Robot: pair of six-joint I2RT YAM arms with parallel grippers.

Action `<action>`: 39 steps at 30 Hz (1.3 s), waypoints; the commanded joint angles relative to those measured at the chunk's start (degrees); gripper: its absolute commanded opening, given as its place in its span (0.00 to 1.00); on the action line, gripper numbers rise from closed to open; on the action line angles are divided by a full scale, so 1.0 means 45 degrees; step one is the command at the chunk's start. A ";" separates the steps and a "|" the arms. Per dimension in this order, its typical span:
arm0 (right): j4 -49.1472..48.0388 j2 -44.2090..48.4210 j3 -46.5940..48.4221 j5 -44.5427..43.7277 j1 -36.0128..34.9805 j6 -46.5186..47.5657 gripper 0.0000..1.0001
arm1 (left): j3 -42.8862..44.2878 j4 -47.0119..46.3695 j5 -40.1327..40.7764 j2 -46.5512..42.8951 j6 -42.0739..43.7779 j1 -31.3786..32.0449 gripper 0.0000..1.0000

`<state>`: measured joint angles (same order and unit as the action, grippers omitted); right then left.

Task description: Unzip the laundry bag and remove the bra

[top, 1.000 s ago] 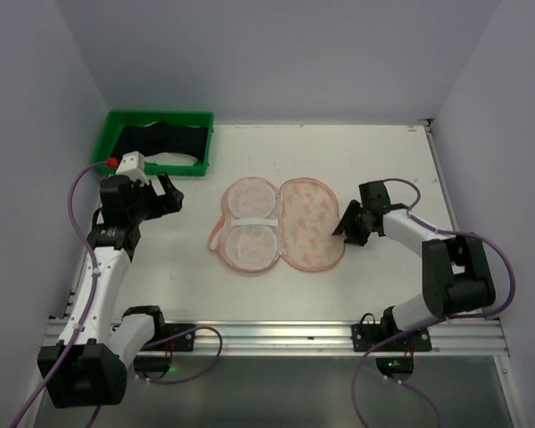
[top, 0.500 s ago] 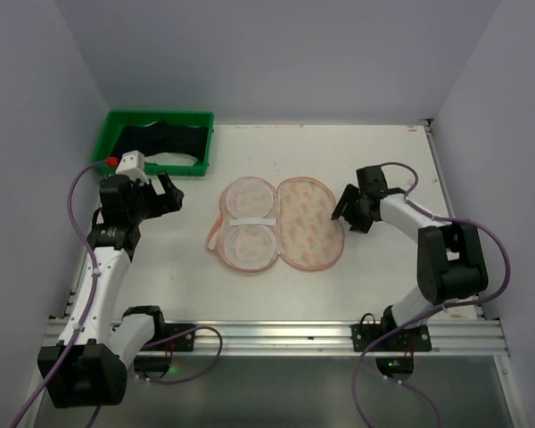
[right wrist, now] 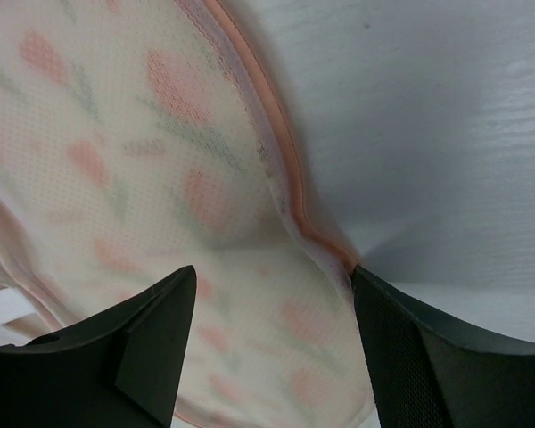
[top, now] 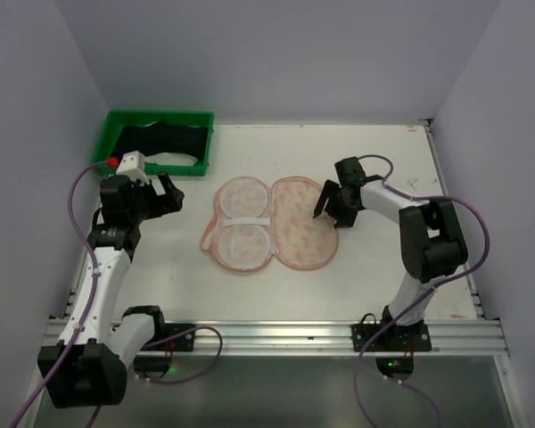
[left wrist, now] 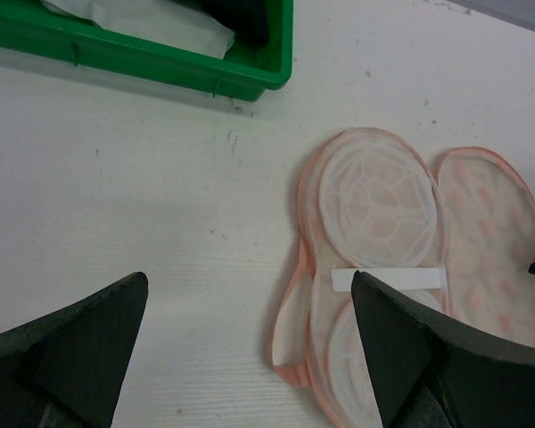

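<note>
The laundry bag (top: 272, 225) lies unzipped and spread flat mid-table, pale mesh half on the left, printed half on the right. It also shows in the left wrist view (left wrist: 383, 223) and the right wrist view (right wrist: 160, 178). The black bra (top: 160, 140) lies in the green tray (top: 207, 143) at the far left; its edge shows in the left wrist view (left wrist: 241, 18). My left gripper (top: 169, 194) (left wrist: 250, 278) is open and empty, left of the bag. My right gripper (top: 330, 207) (right wrist: 273, 272) is open over the bag's right edge, one finger against the pink rim.
The green tray (left wrist: 160, 67) also holds a white cloth (top: 174, 160). Grey walls close in the left, back and right. A metal rail (top: 276, 332) runs along the near edge by the arm bases.
My right gripper has moved left and farther back along the bag's right edge, and the bag has slid left with it. The left arm has not moved.
</note>
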<state>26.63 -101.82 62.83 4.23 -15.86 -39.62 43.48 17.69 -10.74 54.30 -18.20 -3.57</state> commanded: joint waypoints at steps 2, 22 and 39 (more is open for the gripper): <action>-0.0077 -0.0537 0.0160 0.0641 -0.0751 -0.0161 0.72 | -0.0034 -0.0338 -0.0211 -0.0153 0.0372 0.0013 1.00; -0.0254 -0.0754 -0.0308 -0.0295 -0.1710 0.0132 0.00 | -0.0014 -0.0240 0.0102 0.0022 0.0391 -0.0026 1.00; -0.1230 0.5517 0.0313 0.1323 -0.1769 0.2748 0.00 | -0.0073 -0.0396 -0.0366 0.0022 0.0372 -0.0026 1.00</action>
<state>24.64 -78.78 61.12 3.95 -23.33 -31.09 43.46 17.69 -10.72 54.43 -18.17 -3.57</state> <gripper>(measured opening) 0.006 0.997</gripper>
